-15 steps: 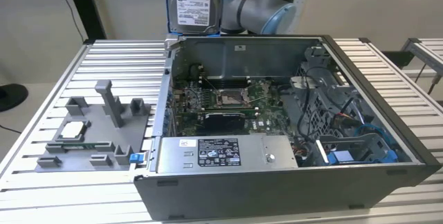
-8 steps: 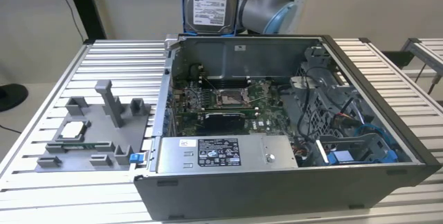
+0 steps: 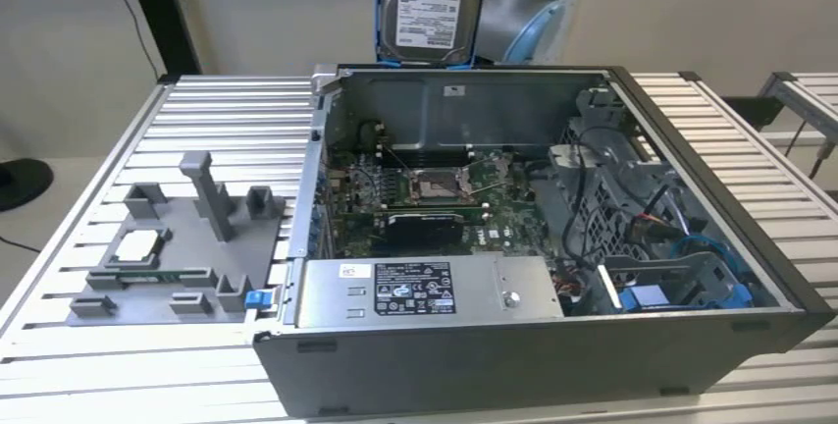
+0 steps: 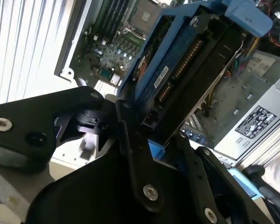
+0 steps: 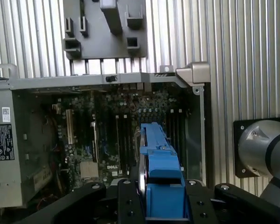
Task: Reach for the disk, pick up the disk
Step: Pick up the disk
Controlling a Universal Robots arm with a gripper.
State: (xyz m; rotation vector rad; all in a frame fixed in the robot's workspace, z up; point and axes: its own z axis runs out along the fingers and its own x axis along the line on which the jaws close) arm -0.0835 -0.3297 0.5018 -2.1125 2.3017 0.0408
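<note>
Our gripper (image 5: 162, 199) is clamped on the disk (image 3: 426, 7), jaws pressing its blue bracket (image 5: 159, 156). The disk hangs upright above the open case (image 3: 524, 365), over the motherboard (image 5: 107, 135). We judge reach and pick-up both done.

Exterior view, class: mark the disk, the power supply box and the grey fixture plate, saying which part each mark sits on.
the disk (image 3: 430, 14), exterior view, its white label.
the power supply box (image 3: 414, 290), exterior view, its printed label.
the grey fixture plate (image 3: 199, 179), exterior view, its upright post.
</note>
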